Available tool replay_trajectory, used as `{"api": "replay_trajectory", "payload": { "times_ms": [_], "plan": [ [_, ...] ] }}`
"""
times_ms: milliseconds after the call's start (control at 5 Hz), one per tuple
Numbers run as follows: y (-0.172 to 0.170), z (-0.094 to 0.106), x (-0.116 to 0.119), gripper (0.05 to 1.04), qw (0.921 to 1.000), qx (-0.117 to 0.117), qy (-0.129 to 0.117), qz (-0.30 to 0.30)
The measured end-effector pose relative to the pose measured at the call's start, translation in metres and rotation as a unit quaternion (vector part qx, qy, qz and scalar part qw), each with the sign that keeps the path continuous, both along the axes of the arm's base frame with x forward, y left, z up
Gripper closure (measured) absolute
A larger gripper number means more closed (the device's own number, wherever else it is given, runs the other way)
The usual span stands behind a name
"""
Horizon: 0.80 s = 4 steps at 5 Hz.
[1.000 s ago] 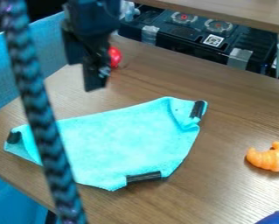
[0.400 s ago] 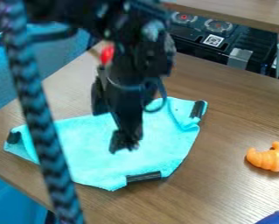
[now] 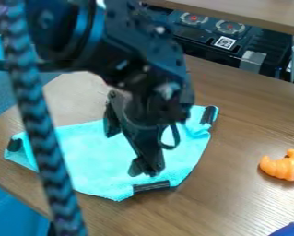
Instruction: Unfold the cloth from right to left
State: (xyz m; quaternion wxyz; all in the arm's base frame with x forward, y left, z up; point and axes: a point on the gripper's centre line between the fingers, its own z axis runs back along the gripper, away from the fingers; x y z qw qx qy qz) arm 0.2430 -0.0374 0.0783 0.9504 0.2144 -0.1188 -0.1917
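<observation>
Turquoise cloth on tabletop, folds at its corners; pincer over its lower part

Item under inspection: one turquoise cloth (image 3: 93, 161), lying on the brown wood-grain tabletop (image 3: 254, 124). Its outline is irregular. Creases and a turned-over edge are noted at the upper right corner, beside a black strip (image 3: 208, 115). A second black strip (image 3: 151, 186) sits at the lower edge, and a third (image 3: 14, 144) at the left corner, where a small fold also shows.

The black arm (image 3: 143, 50) enters from the top left and slants down across the upper part of the cloth. The pincer (image 3: 145, 169) points down over the cloth's lower part, just above the lower-edge strip. Whether it is apart or together cannot be told, nor whether it touches the fabric.

Other items on record: an orange croissant-shaped piece (image 3: 284, 166) on the tabletop, to the right of the cloth and apart from it; a blue object (image 3: 289, 229), partly cut off at the lower right corner; and a braided cord (image 3: 44, 147), running down in front of the cloth's left part. Black equipment (image 3: 192, 39) stands behind the tabletop.
</observation>
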Motion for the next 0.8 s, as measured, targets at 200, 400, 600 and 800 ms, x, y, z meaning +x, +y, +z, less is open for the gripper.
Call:
{"api": "replay_trajectory", "payload": {
  "times_ms": [200,400,600,800],
  "plan": [
    [-0.003,-0.014,-0.001,0.083,0.9998,0.014,0.014,0.004],
    [-0.010,-0.016,0.000,0.083,0.9997,0.018,0.010,-0.011],
    [-0.012,-0.020,-0.005,0.083,0.9995,0.017,0.017,-0.020],
    [-0.017,-0.023,-0.014,0.083,0.9987,0.016,0.025,-0.041]
  ]
}}
